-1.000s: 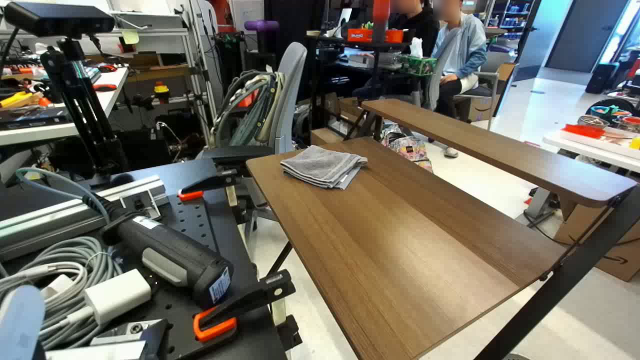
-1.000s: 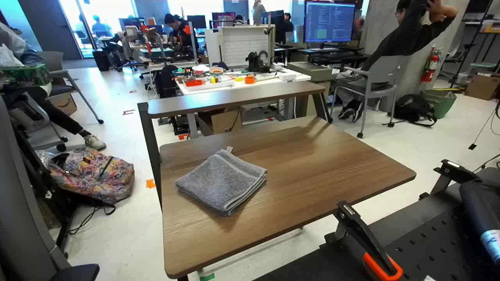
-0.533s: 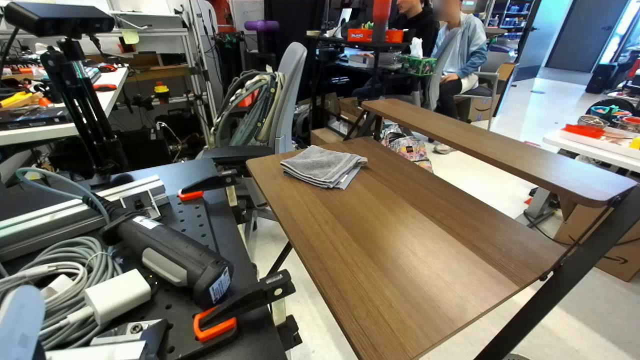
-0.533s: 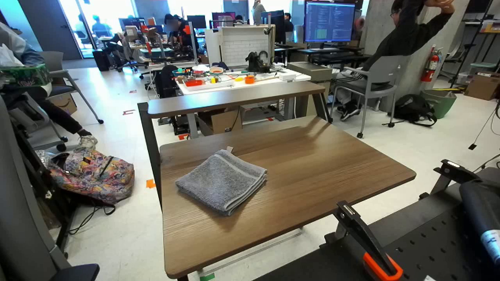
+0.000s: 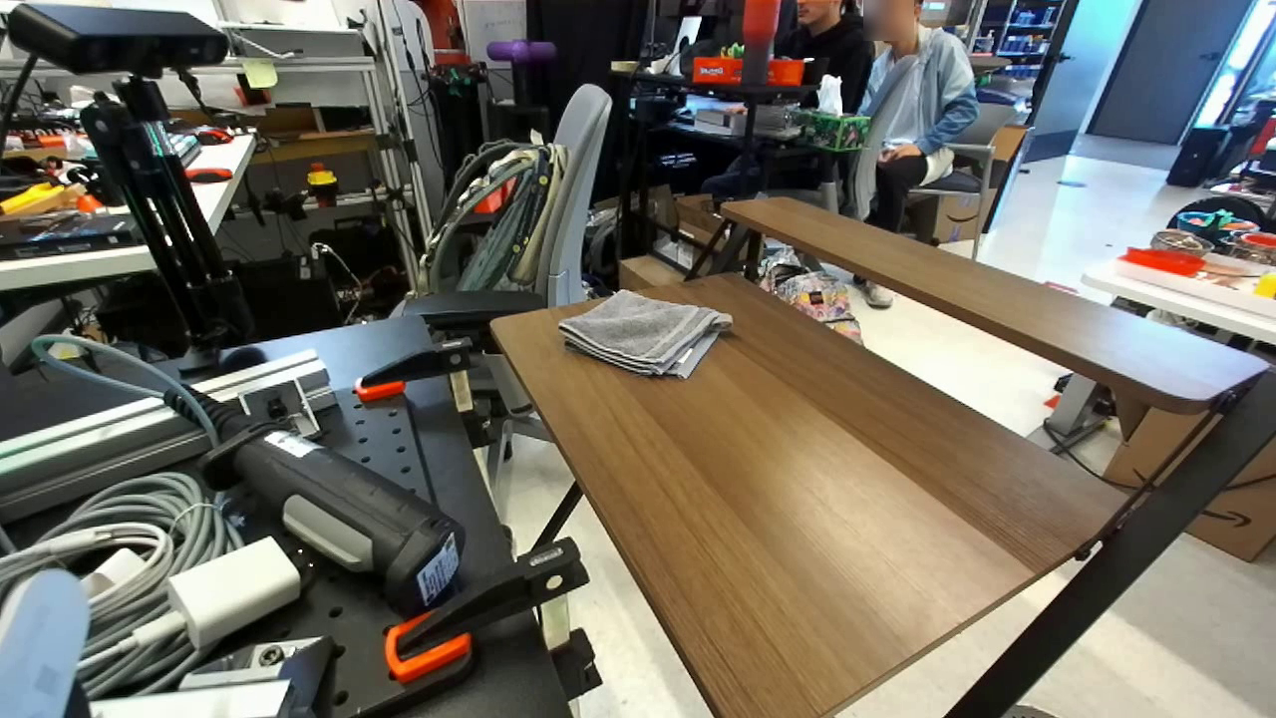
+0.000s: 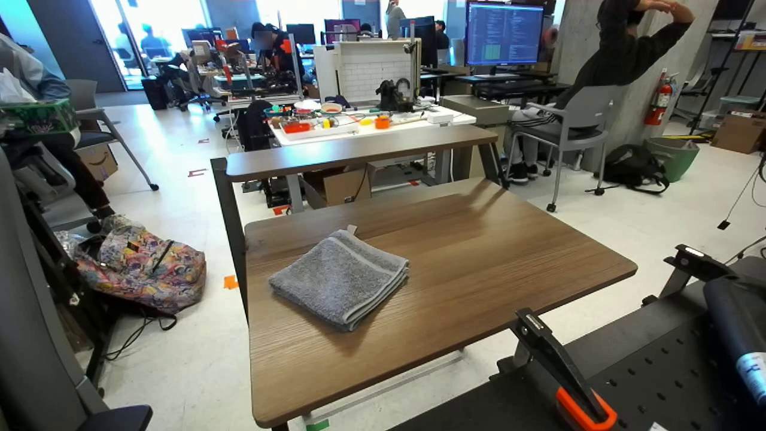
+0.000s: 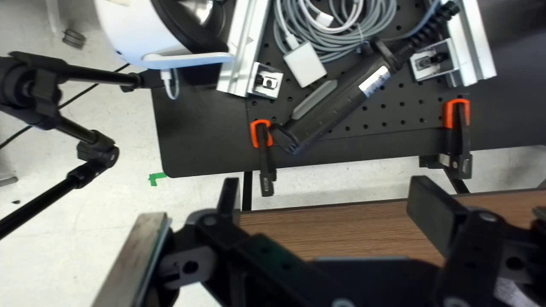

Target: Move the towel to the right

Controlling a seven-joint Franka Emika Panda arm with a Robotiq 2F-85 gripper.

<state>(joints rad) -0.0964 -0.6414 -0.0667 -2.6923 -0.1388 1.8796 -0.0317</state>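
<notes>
The towel is a grey folded cloth lying flat in layers on the brown tabletop. In an exterior view it lies near the tabletop's far end; in an exterior view the towel lies on the left half of the tabletop. My gripper shows only in the wrist view. It is open with nothing between its fingers, above the tabletop edge and the gap beside the black bench. A small pale grey patch shows at the bottom right of the wrist view; I cannot tell if it is the towel.
A raised wooden shelf runs along one long side of the tabletop. The black bench bears a black cylindrical tool, coiled cables and clamps with orange pads. A tripod and an office chair stand nearby.
The towel and table have not moved. Only people in the background shift their arms and legs. No earlier wrist frame is given.
</notes>
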